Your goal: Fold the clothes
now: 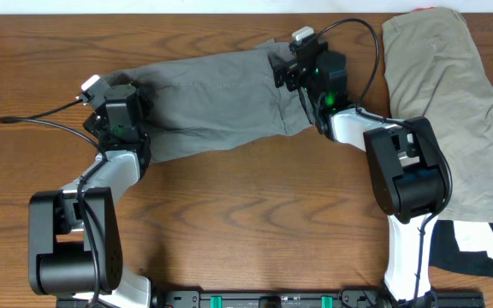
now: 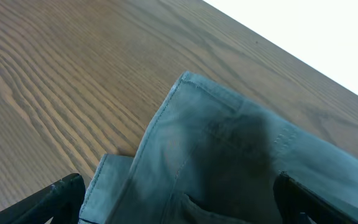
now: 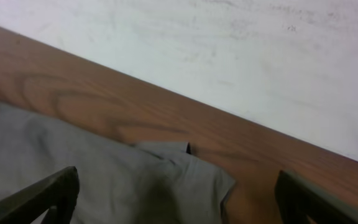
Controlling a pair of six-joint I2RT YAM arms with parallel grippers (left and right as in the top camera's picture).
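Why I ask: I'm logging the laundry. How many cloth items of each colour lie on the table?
Grey shorts: 1
Khaki-beige shorts: 1
White cloth, partly covered: 1
Black cloth, partly covered: 1
Total: 4

The left arm (image 1: 101, 175) and right arm (image 1: 400, 167) reach forward from their bases, wrists low. The left tool (image 2: 178, 180) and right tool (image 3: 179, 174) both have their fingers spread wide apart.

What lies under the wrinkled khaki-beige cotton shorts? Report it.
Under the khaki-beige shorts, a white cloth and a black cloth stick out at the near edge; their extent underneath is hidden.
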